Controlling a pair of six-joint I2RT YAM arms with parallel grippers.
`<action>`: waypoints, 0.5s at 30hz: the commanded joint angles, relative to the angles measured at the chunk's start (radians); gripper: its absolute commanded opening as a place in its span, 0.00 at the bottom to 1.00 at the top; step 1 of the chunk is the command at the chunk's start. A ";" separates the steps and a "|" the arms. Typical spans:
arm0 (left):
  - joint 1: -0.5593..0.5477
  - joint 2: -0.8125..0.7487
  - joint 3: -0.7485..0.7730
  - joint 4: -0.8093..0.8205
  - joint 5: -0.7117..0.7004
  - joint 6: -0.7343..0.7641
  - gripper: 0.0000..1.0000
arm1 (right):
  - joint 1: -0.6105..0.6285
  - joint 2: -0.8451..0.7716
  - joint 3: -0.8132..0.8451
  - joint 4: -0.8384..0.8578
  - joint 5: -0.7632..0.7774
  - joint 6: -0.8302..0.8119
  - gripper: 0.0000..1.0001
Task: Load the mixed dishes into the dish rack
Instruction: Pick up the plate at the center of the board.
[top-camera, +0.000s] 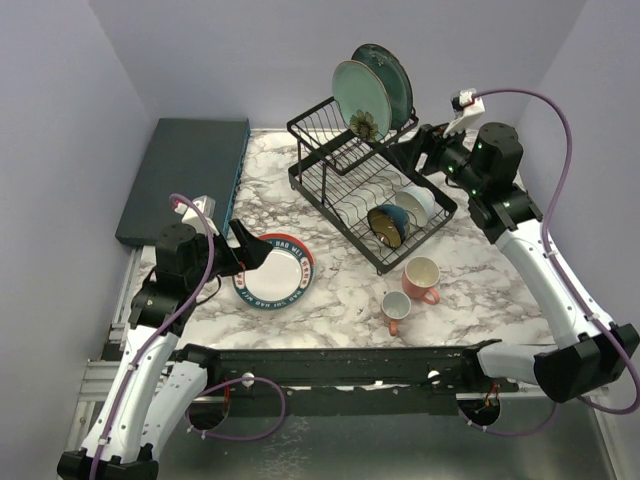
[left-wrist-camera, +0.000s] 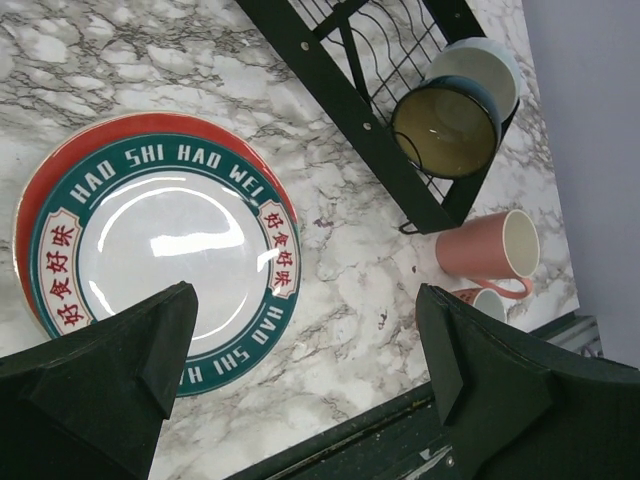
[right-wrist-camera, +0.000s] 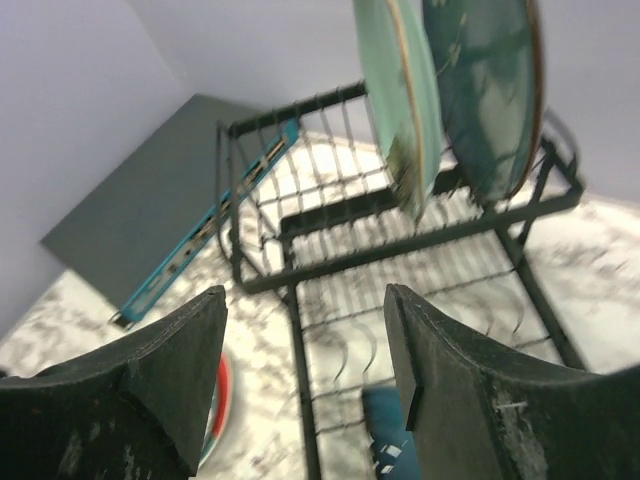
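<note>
The black wire dish rack stands mid-table. A pale green plate and a dark teal plate stand upright in its top tier. A dark bowl and a white bowl lie in its base. Two pink mugs sit on the marble in front of the rack. The red-and-teal plate lies flat to the left. My left gripper hovers open over that plate, holding nothing. My right gripper hangs open and empty to the right of the upright plates.
A dark teal flat slab lies at the back left, touching the wall. Walls close in on the left, back and right. A black rail runs along the table's near edge.
</note>
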 joint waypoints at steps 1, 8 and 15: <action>-0.004 0.002 0.019 -0.045 -0.093 -0.017 0.99 | -0.006 -0.071 -0.100 -0.116 -0.113 0.158 0.69; -0.004 0.080 0.076 -0.148 -0.204 -0.102 0.99 | 0.017 -0.074 -0.191 -0.176 -0.307 0.194 0.63; -0.004 0.145 0.068 -0.206 -0.376 -0.198 0.99 | 0.096 -0.055 -0.306 -0.107 -0.394 0.239 0.58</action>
